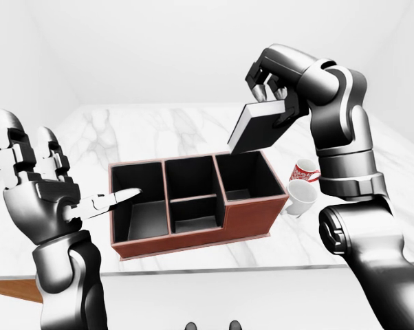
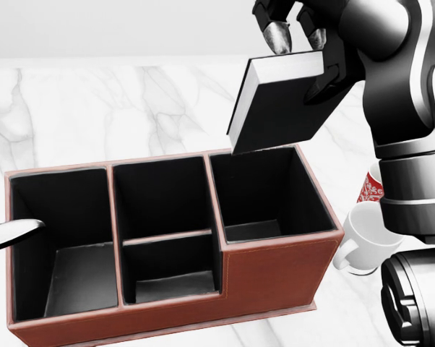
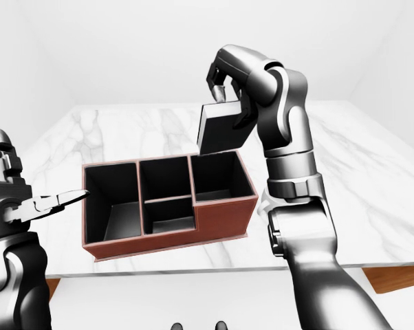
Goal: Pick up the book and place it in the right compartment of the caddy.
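Marble worktop [image 2: 95, 108] carries brown caddy [image 2: 275, 278]. Book [image 2: 279, 108] is held tilted above right compartment [image 2: 264, 191], gripped at top edge by right hand [image 2: 297, 29]. Left hand [image 1: 38, 185] is spread, empty. Book judged rigid, smooth-covered, moderately heavy; edge pinch risks slipping.

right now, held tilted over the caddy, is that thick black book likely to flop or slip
The thick black hardcover book probably stays stiff: its cover looks flat. It may slip, since the right hand pinches only its top edge, tilted above the brown caddy.
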### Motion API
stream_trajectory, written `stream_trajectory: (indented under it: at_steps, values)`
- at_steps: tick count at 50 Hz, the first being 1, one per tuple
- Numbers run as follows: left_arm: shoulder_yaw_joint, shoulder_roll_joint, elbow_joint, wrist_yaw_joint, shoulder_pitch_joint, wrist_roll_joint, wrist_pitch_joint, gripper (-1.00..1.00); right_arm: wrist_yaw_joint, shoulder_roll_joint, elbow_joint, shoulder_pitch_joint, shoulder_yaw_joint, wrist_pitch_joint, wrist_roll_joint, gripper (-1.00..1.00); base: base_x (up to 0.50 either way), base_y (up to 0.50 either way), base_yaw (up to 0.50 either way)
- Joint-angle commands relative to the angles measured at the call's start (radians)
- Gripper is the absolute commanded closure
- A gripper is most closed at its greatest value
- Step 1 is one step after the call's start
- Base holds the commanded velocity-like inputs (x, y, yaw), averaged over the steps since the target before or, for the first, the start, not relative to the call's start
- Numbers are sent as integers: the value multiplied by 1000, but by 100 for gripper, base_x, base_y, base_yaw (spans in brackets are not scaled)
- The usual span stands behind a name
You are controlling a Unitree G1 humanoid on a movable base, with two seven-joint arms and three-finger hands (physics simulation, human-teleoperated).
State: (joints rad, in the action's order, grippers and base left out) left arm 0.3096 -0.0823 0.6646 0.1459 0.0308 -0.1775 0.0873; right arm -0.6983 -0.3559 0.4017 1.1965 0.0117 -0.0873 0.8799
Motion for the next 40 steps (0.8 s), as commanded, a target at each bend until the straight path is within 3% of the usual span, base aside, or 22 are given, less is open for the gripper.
stream_trajectory:
  at_steps: [1, 40]
  values:
    - [5, -2, 2, 1, 1, -6, 0, -100, 0, 35, -20, -45, -15, 0, 20, 100, 0, 0, 0]
    - [2, -1, 0, 3, 0, -5, 0, -100, 0, 79, -28, -125, -9, 0, 50, 100, 0, 0, 0]
